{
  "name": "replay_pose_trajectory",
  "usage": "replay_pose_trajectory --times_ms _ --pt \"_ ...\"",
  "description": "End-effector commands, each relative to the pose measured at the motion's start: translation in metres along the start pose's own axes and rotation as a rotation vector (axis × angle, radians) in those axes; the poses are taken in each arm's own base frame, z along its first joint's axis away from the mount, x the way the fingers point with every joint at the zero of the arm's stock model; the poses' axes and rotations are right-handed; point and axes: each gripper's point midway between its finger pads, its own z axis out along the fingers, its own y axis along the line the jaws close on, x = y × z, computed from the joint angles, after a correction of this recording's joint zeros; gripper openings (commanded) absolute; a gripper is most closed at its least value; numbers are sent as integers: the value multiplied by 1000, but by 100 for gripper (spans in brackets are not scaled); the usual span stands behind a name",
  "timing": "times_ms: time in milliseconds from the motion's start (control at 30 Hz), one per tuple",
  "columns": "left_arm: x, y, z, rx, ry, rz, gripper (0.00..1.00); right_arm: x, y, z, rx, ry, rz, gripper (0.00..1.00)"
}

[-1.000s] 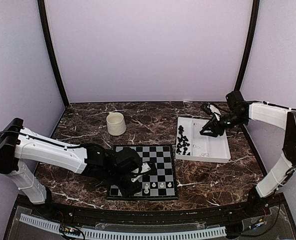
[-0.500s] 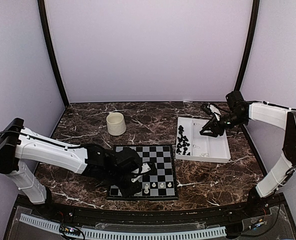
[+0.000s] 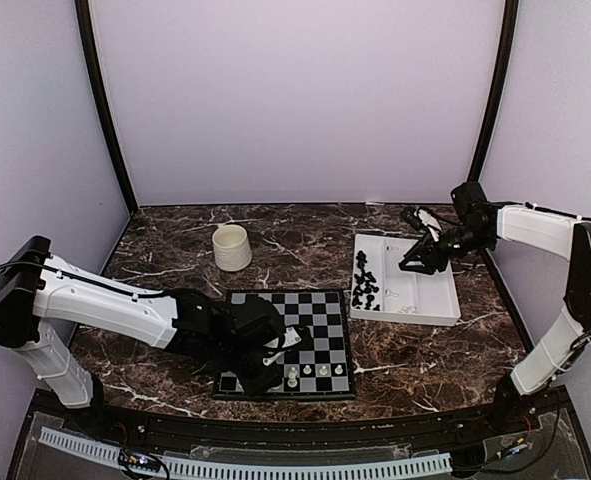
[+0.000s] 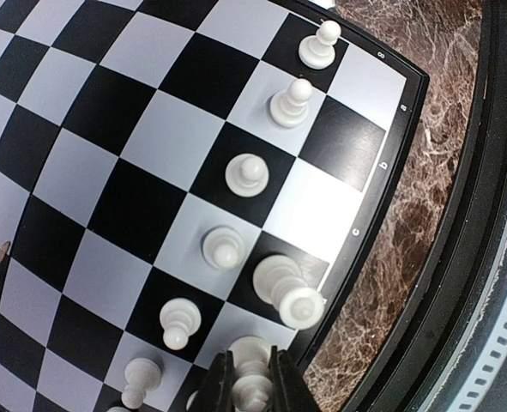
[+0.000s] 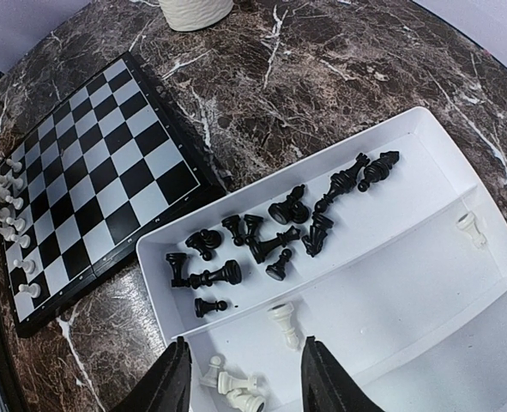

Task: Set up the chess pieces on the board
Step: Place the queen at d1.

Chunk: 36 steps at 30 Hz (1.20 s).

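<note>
**Marble tabletop (image 3: 305, 235): left gripper (image 4: 251, 384) pinched on a white chessman (image 4: 251, 356) at the edge of the board (image 4: 107, 112)**

Dark veined stone runs under everything I am watching.

On my left wrist feed, the left gripper is clamped on the white chessman, and its two fingers (image 4: 217, 388) press against either side of the piece. The chessman sits over the outermost row of squares, hard by the board's dark rim. I cannot tell whether its base touches the square. Just beside it on that same row stands a taller white piece (image 4: 287, 292), blurred at the top. One row inward, a line of white pawns (image 4: 246, 174) runs along the edge, each upright on its own square. From the overhead camera I see the left arm lying low across the board's near-left corner.

The right gripper (image 5: 246, 378) hangs with its jaws apart and nothing between them, above the white tray (image 5: 407, 283). That tray lies to the right of the board, near it but not touching. Under the fingers, a few loose white pieces (image 5: 236, 382) lie tipped over in one compartment. The neighbouring compartment, on the side towards the board, holds the black pieces (image 5: 270, 232) in a jumble, most of them on their sides.

Beyond the board's far-left corner, a cream cup (image 3: 232, 247) stands on the stone, well apart from both arms.
</note>
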Motion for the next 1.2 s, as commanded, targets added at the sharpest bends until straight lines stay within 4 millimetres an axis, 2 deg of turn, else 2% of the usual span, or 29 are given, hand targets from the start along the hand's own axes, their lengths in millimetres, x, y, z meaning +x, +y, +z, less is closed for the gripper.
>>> replay_pose_trajectory --times_ms 0,1167 --pt "8 1 4 -7 20 -4 15 1 2 2 -22 -8 -5 45" --pt "14 7 7 -39 32 -20 17 3 2 3 -26 -3 0 45"
